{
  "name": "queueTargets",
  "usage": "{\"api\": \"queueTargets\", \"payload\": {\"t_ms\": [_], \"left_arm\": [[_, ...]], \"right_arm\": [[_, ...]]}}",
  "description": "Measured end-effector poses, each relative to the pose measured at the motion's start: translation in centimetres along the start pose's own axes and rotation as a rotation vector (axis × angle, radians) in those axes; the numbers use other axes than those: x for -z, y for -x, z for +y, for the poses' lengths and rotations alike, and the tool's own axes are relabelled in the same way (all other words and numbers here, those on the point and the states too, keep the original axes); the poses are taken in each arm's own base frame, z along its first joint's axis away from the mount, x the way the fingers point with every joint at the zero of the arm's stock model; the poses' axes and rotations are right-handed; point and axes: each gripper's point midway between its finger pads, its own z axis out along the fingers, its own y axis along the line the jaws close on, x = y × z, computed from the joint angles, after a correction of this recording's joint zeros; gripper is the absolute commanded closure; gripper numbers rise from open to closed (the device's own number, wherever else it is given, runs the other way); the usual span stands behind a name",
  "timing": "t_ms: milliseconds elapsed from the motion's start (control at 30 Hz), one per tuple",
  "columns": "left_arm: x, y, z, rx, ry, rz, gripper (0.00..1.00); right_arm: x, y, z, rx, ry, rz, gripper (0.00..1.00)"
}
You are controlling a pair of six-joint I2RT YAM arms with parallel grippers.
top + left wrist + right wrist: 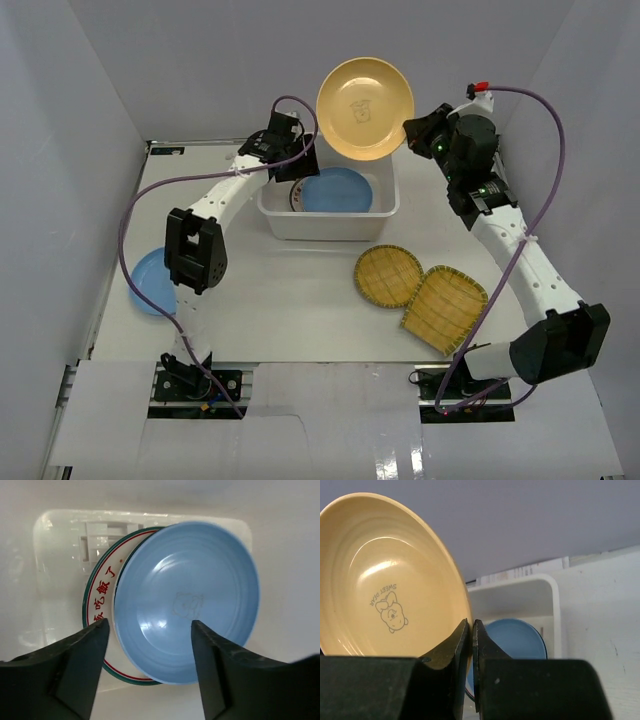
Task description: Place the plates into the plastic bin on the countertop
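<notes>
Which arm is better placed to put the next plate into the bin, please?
Right. The right gripper is shut on the yellow plate, raised near the bin; the left gripper is open and empty over the blue plate.

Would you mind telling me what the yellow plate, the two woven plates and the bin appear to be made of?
The yellow plate looks like melamine or a similar hard plastic. It is glossy, with soft highlights, moulded rings and a printed bear. The woven plates are probably bamboo or similar strips, matte, with a visible basket weave. The bin looks like white plastic, with a smooth sheen and rounded moulded corners.
</notes>
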Motion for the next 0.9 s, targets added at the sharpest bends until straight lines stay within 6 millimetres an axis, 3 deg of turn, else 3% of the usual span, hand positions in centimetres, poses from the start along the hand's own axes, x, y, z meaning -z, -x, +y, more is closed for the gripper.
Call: {"api": "queueTargets", "payload": {"t_ms": [100,200,300,400,500,567,667,700,767,800,833,900], "left_arm": [[2.8,2.1,-1.0,0.007,-0.029,-0.061,0.20],[8.7,5.8,-2.1,0.026,-0.073,-0.190,0.23],[17.7,9.6,-3.0,0.050,-0.130,-0.397,0.23],[27.8,11.4,-3.2,0.074,-0.205,-0.608,0.22],[36.9,11.1,-3.0,0.083,-0.295,-0.782,0.17],[40.6,9.3,-2.5,0.079,-0.344,-0.844,0.12],[42.6,5.0,-1.4,0.062,-0.399,-0.850,0.04],[42.6,3.4,-1.1,0.055,-0.415,-0.830,0.02],[42.0,0.0,-0.6,0.043,-0.454,-0.780,0.02],[41.5,-1.6,-0.2,0.041,-0.463,-0.748,0.02],[41.2,-3.3,0.2,0.040,-0.474,-0.716,0.02],[41.2,-5.8,0.7,0.042,-0.492,-0.671,0.02]], "right_arm": [[-1.5,-3.4,-1.7,0.004,-0.064,0.075,0.92],[-2.3,-5.8,-2.9,0.009,-0.107,0.121,0.92],[-3.1,-7.7,-3.6,0.018,-0.139,0.157,0.92],[-4.5,-10.8,-4.0,0.045,-0.166,0.219,0.92],[-5.9,-15.5,-4.7,0.087,-0.194,0.307,0.89],[-6.1,-18.5,-5.5,0.108,-0.220,0.371,0.85],[-5.4,-21.3,-6.2,0.124,-0.241,0.436,0.75],[-5.3,-21.4,-6.4,0.130,-0.251,0.441,0.56],[-5.4,-21.1,-6.4,0.127,-0.253,0.429,0.36],[-5.4,-20.8,-6.3,0.136,-0.250,0.422,0.18],[-5.3,-20.5,-6.1,0.141,-0.246,0.416,0.10],[-4.8,-20.0,-4.9,0.163,-0.221,0.404,0.06]]}}
